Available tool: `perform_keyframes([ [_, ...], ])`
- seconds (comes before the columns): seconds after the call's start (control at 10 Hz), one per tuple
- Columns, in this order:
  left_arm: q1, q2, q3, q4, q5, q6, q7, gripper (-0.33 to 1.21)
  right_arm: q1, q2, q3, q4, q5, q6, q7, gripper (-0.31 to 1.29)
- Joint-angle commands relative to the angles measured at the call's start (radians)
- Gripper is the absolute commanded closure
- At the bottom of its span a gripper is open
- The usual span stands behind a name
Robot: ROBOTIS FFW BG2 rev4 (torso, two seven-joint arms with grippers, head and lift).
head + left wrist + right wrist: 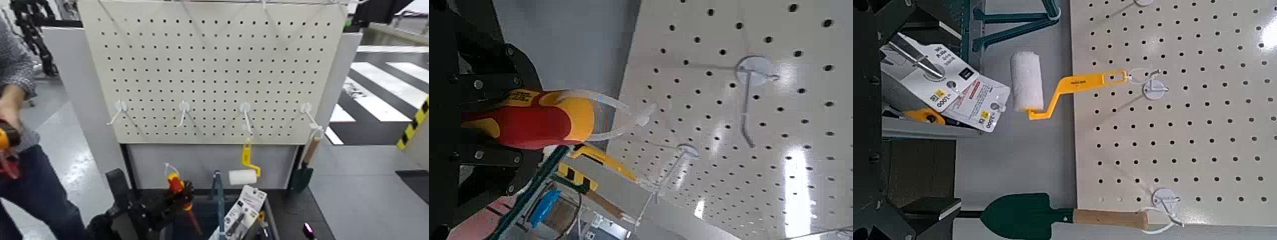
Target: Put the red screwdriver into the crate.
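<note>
Left gripper (171, 199): low and near in the head view, left of centre, its dark fingers clamped on the handle of the red screwdriver (179, 195).
Red screwdriver: held off the board, yellow-topped handle up and red shaft slanting down to the right over the crate (271, 220); a white loop sticks up from its top. In the left wrist view the red-and-yellow handle (534, 116) sits between the black fingers (479, 155).
Crate: dark bin at the near edge below the pegboard, only partly in view, with a carded tool pack (246, 207) leaning in it.
Right gripper: its fingers are apart; only dark edges of it show in the right wrist view.
Pegboard (210, 64): cream, upright, far side, with a row of white hooks (184, 108).
Paint roller (244, 171): yellow handle, white sleeve, hanging from the third hook from the left.
Trowel (305, 167): wooden handle, green blade, hanging from the rightmost hook.
Person (19, 127): far left, grey sleeve and blue trousers, holding an orange tool.
</note>
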Motion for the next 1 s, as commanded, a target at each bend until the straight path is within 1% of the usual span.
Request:
perform_keyframes([
  [0.1,-0.022,0.001,-0.049,0.063,-0.013,0.017,-0.016,1.20,-0.001,0.000,0.000,0.002,0.000,0.000,0.000,0.15],
  [0.4,-0.034,0.003,-0.079,0.100,-0.022,0.041,-0.021,1.20,-0.001,0.001,0.000,0.003,-0.002,-0.003,0.000,0.15],
  [0.6,-0.037,0.003,-0.079,0.111,-0.006,0.074,-0.021,1.17,-0.001,0.001,0.000,0.003,-0.003,-0.003,0.000,0.15],
  [0.7,-0.037,0.003,-0.079,0.128,0.040,0.092,-0.012,1.00,-0.001,0.001,0.000,0.003,-0.003,-0.003,0.000,0.15],
  [0.8,-0.034,0.001,-0.086,0.158,0.127,0.090,-0.004,0.63,-0.001,0.000,0.000,0.003,-0.005,-0.003,0.000,0.15],
  [0.9,-0.032,0.001,-0.087,0.166,0.173,0.090,-0.001,0.36,-0.001,0.001,0.000,0.005,-0.006,-0.003,0.000,0.15],
  [1.0,-0.036,0.003,-0.089,0.163,0.173,0.084,-0.001,0.16,-0.001,0.000,0.000,0.006,-0.006,-0.003,0.000,0.15],
])
